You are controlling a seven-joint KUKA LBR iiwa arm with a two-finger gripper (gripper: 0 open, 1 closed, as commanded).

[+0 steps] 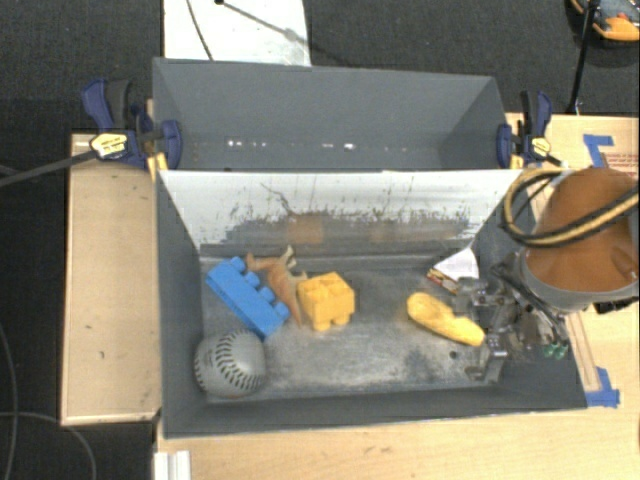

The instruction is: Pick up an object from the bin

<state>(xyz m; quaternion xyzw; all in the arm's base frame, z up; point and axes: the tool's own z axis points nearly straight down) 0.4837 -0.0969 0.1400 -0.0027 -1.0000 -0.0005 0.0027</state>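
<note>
**Tool beside yellow banana-shaped piece, right of bin**

Grey bin (350, 373) holds, left to right: grey seamed ball (232, 363), blue stud brick (247, 296), brown toy animal (278, 273), yellow block (325, 301), yellow banana-shaped piece (440, 317). My tool (492, 343) sits low at that piece's right end; can't tell how open, or any grip. My arm (585, 238) leans in over the right wall.

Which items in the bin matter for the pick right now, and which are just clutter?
In play: end effector; yellow banana toy right next to it, on the bin's right side.
Lying about: blue building brick; brown toy animal; yellow block; grey ball; white scrap by the right wall.
</note>
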